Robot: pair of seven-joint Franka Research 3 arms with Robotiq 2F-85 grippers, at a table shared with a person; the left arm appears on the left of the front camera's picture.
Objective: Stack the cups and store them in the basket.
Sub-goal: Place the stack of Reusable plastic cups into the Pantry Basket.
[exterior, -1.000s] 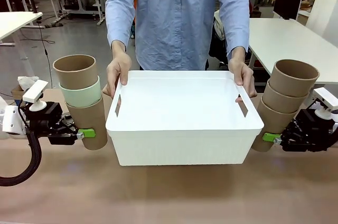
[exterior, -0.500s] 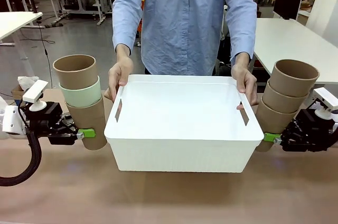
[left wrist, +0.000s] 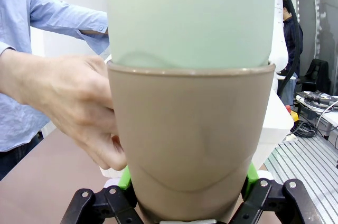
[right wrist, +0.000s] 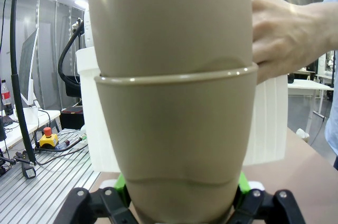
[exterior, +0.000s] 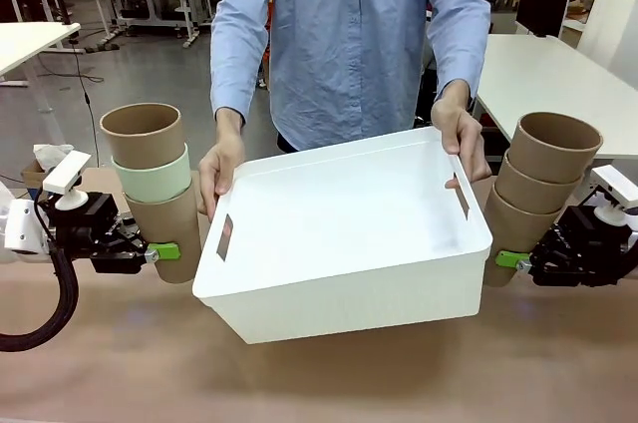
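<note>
The white basket [exterior: 344, 233] is held tilted over the tabletop [exterior: 319, 383] by a person's hands [exterior: 221, 166] at its far corners, and it fills the gap between two cup stacks. The left pincer [exterior: 169, 253] is clenched on the bottom cup of a brown-mint-brown stack [exterior: 155, 184]. The right pincer [exterior: 503, 261] is clenched on the bottom of three nested brown cups [exterior: 538, 184], and the basket's walls stand just beside both.

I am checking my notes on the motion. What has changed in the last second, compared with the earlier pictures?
The person has tilted the basket: its right end is now raised and its opening faces the robot more. The hands keep hold of its far rim. Unchanged: the left gripper stays shut on the left stack and the right gripper on the right stack.
</note>
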